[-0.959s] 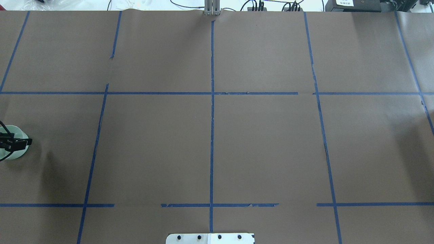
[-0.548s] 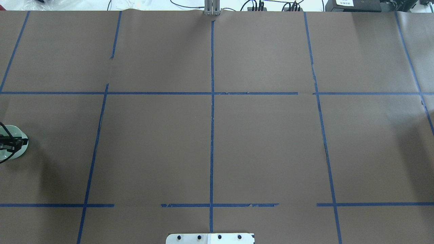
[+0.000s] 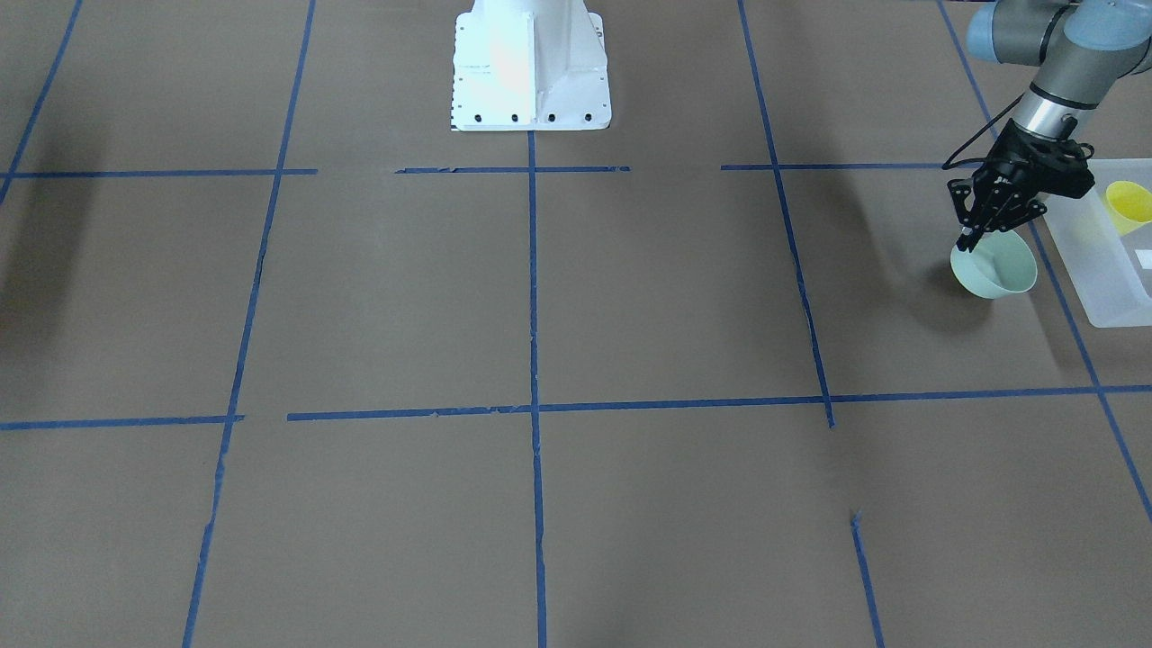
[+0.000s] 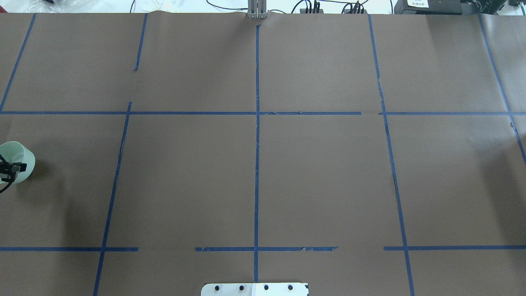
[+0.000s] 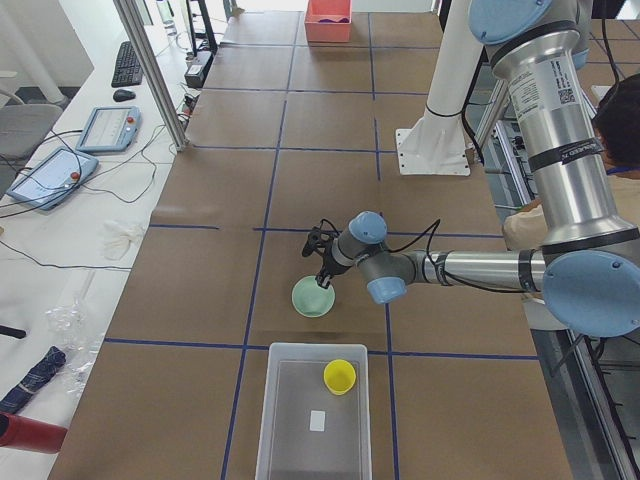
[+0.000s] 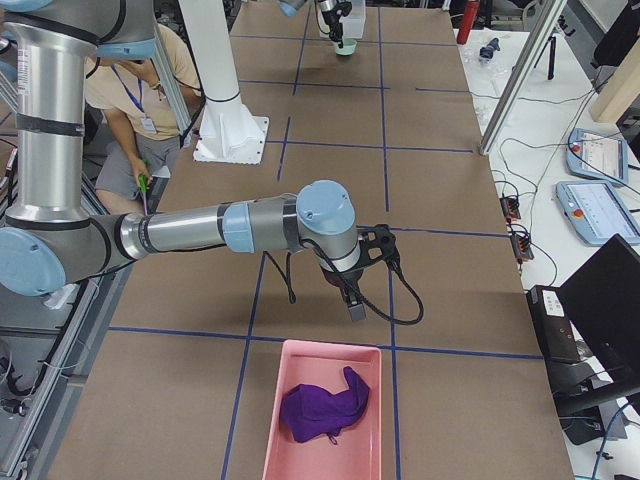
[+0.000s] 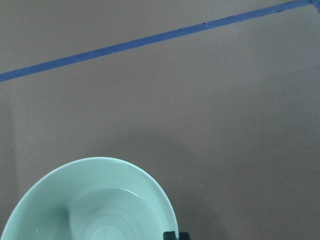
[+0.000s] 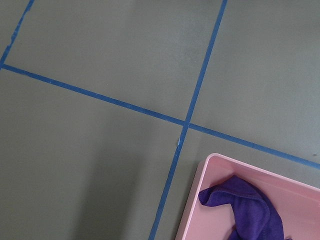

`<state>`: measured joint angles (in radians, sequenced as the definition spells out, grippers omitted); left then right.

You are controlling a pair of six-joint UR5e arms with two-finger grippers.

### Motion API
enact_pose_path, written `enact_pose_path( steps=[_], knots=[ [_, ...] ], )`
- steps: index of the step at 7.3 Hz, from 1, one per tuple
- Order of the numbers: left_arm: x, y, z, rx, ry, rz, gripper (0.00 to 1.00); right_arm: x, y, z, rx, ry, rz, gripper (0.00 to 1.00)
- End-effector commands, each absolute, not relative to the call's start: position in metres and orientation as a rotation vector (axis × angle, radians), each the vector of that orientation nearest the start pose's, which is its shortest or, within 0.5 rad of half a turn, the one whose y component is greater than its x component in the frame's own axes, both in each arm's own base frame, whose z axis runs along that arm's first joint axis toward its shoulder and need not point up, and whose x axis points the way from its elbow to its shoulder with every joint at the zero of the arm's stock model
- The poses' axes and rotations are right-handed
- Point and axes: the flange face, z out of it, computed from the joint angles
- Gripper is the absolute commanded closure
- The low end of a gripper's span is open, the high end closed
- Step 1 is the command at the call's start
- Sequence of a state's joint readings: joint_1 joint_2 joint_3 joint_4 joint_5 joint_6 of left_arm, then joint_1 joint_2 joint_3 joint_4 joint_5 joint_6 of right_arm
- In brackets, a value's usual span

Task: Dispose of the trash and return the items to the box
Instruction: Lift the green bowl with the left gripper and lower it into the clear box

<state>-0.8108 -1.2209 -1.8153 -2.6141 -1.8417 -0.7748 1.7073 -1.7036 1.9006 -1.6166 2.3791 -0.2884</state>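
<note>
My left gripper (image 3: 968, 236) is shut on the near rim of the pale mint-green bowl (image 3: 997, 267) and holds it tilted, just off the brown table. It also shows at the overhead view's left edge, where the bowl (image 4: 17, 158) hangs from the gripper (image 4: 11, 168). The left wrist view shows the bowl (image 7: 95, 205) from above, empty. The frosted-white box (image 3: 1096, 281) lies just beside the bowl, and the yellow cup (image 3: 1128, 205) lies inside it. In the left side view the cup (image 5: 339, 376) is in the box (image 5: 285, 400). My right gripper (image 6: 352, 303) hovers near a pink tray; I cannot tell whether it is open or shut.
A pink tray (image 6: 270, 420) with a purple cloth (image 6: 325, 402) sits at the table's right end, also in the right wrist view (image 8: 200, 200). The robot's white base (image 3: 529, 72) stands mid-table. A person (image 6: 140, 90) sits behind the robot.
The left gripper has closed on the bowl.
</note>
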Motion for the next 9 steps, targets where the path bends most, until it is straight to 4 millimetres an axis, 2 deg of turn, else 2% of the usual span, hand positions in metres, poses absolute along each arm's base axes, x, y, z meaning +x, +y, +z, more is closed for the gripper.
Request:
enact_pose_path(
  steps=[1, 2, 3, 4, 5, 7, 8, 9],
  knots=[
    [0.169, -0.355, 0.523, 0.500, 0.844, 0.105, 1.00, 0.120, -0.424, 0.561, 0.308, -0.760, -0.203, 0.00],
    [0.144, -0.365, 0.522, 0.561, 0.802, 0.136, 1.00, 0.120, -0.424, 0.561, 0.308, -0.760, -0.203, 0.00],
    [0.101, -0.384, 0.524, 0.606, 0.731, 0.187, 1.00, 0.120, -0.424, 0.561, 0.308, -0.760, -0.203, 0.00],
    [0.038, -0.398, 0.536, 0.647, 0.598, 0.234, 1.00, 0.120, -0.424, 0.561, 0.308, -0.761, -0.202, 0.00],
    [0.006, -0.404, 0.551, 0.659, 0.510, 0.299, 1.00, 0.120, -0.424, 0.561, 0.308, -0.761, -0.202, 0.00],
    [-0.012, -0.399, 0.628, 0.614, 0.466, 0.368, 1.00, 0.119, -0.424, 0.562, 0.306, -0.761, -0.204, 0.00],
    [-0.015, -0.391, 0.665, 0.614, 0.467, 0.367, 1.00, 0.119, -0.424, 0.562, 0.306, -0.761, -0.205, 0.00],
    [-0.015, -0.380, 0.691, 0.617, 0.491, 0.375, 1.00, 0.117, -0.425, 0.562, 0.304, -0.760, -0.209, 0.00]
  ],
)
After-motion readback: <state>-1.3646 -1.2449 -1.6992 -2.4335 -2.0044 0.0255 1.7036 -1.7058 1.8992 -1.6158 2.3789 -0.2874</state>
